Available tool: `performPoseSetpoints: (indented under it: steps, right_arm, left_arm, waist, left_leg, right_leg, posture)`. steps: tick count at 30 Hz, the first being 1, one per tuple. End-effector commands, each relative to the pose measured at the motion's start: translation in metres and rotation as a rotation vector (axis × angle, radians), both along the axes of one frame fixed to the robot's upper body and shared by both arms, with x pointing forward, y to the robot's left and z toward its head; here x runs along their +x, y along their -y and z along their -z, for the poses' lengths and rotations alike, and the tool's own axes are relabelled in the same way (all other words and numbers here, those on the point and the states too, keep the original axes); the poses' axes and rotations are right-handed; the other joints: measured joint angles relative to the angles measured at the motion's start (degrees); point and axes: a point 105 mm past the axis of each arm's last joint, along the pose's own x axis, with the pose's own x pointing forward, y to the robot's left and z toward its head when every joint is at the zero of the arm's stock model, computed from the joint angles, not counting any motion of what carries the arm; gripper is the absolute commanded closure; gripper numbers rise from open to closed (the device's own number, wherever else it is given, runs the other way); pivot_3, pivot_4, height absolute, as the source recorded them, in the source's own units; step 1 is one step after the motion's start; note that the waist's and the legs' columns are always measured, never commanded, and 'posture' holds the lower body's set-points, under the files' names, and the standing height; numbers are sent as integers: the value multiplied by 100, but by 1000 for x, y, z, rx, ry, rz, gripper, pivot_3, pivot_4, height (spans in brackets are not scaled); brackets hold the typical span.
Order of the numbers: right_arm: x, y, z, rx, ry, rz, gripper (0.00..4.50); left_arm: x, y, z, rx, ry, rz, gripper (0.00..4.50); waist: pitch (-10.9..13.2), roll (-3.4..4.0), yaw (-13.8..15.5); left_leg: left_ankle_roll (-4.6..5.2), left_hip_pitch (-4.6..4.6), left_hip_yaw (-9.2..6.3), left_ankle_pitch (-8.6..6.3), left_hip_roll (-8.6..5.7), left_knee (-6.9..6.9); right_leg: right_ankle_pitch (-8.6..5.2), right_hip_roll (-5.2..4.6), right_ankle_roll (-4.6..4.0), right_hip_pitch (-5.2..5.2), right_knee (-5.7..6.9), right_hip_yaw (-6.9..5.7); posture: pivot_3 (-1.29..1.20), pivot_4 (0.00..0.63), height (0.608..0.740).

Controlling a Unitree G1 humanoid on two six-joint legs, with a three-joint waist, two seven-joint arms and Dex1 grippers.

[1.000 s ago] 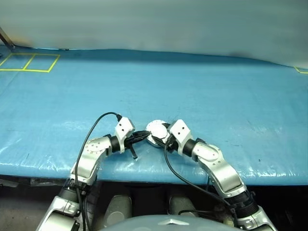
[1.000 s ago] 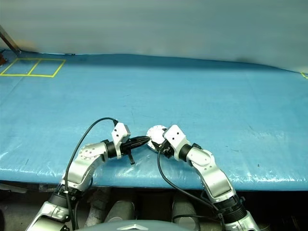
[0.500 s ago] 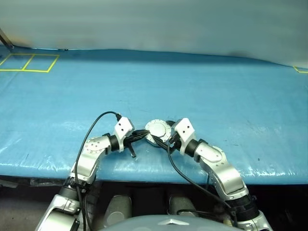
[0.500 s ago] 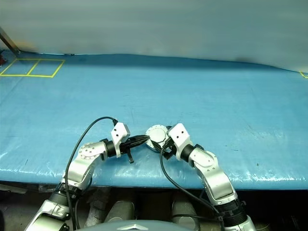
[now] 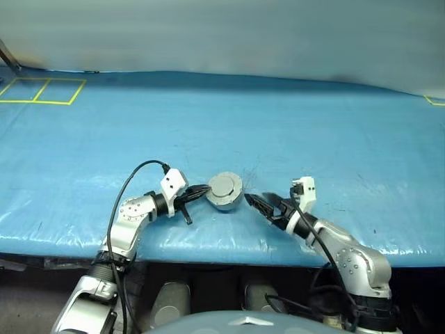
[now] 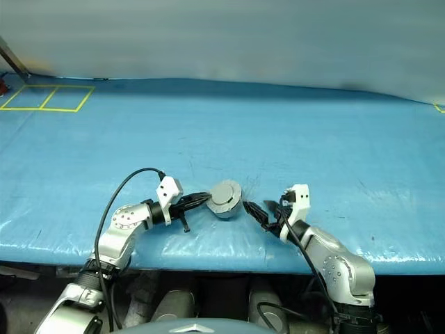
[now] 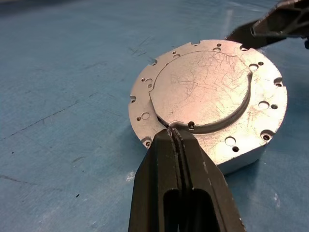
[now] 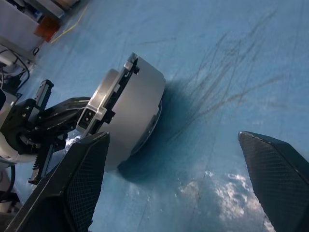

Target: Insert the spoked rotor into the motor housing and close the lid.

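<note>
- Motor housing [image 5: 225, 191] is seen just below the centre of the head view, resting on the blue table cover [image 5: 292, 132], its lid [image 7: 203, 87] shut flat on top.
- Right gripper [image 5: 256, 203] is found right of the housing, apart from it, with fingers [image 8: 82, 188] spread wide.
- Left gripper [image 7: 175, 133] is placed at the housing's left edge, fingers pressed together, tips touching the lid's rim.
</note>
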Motion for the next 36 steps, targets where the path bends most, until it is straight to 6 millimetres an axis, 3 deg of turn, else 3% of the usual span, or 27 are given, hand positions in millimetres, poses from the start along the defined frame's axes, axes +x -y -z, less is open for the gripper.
performPoseSetpoints:
  steps: [1, 7, 22, 25, 33, 36]
  right_arm:
    - [-4, -8, -6, 117, -23, -23, 11]
    - [4, -18, -21, 205, 29, -1, 11]
    - [5, -50, -9, 173, 1, -60, 11]
    - [8, -49, -8, 171, 7, -43, 636]
    - [10, -44, -7, 151, 13, -25, 3141]
    - [10, -44, -7, 150, 18, -22, 3344]
  left_arm:
    - [-9, 3, 18, 48, -63, 21, 4500]
    - [-8, 1, 17, 57, -59, 21, 4500]
    - [-8, -1, 18, 66, -61, 11, 4500]
    - [-9, -1, 18, 66, -61, 12, 4500]
    - [-14, 8, 15, 63, -59, 20, 4500]
    - [-15, 10, 13, 64, -59, 22, 4500]
  waist:
    - [-1, 0, 0]
    - [-1, 2, 1]
    - [-1, 2, -1]
    - [-1, 2, 0]
    - [-1, 3, -8]
    - [0, 4, -4]
  left_leg:
    - [0, 0, -1, 0, 0, 0]
    - [1, -4, -2, -1, 0, -3]
    - [1, -9, -2, -1, 0, -5]
    - [1, -9, -2, -1, 0, -5]
    - [1, -11, -3, -1, 0, -5]
    - [0, -10, -2, -1, 2, -4]
  right_leg:
    - [-2, 1, 5, 0, 0, -1]
    - [-4, 1, 44, -4, -1, -2]
    - [-3, 1, 46, -10, -3, -2]
    - [-4, 1, 45, -10, -3, -2]
    - [-4, 1, 46, -12, -3, -3]
    - [-4, 2, 46, -11, -3, -3]
  posture:
    - [0, 150, 740]
    - [0, 150, 740]
    - [0, 150, 740]
    - [0, 150, 740]
    - [0, 150, 740]
    - [0, 150, 740]
